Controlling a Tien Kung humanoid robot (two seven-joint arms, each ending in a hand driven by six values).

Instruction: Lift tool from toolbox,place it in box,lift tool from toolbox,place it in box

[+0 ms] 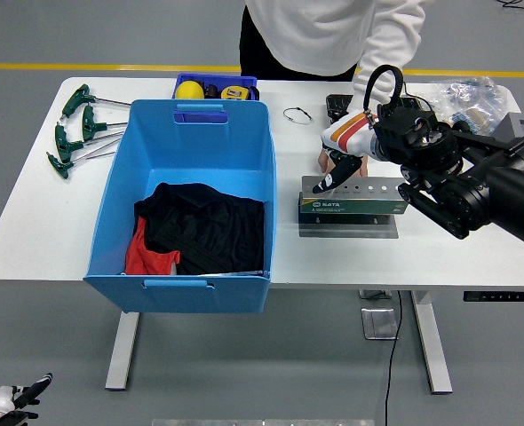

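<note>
The toolbox (355,206) is a low green and grey tool holder with a row of holes on top, lying right of the big blue box (120,191). That box holds black and red cloth (200,231). My right hand (333,177), in a white and orange cover, hangs over the toolbox's left end and touches its top. No tool shows plainly in it. A person's hand (322,160) rests on the table just behind the toolbox's left end. My left hand (13,399) hangs below the table at the bottom left.
Green T-handle wrenches (75,129) lie at the far left. Behind the big box a small blue tray (244,82) holds a yellow ball and a tape measure. A black item (335,105) and a clear plastic bag (471,93) lie at the back right.
</note>
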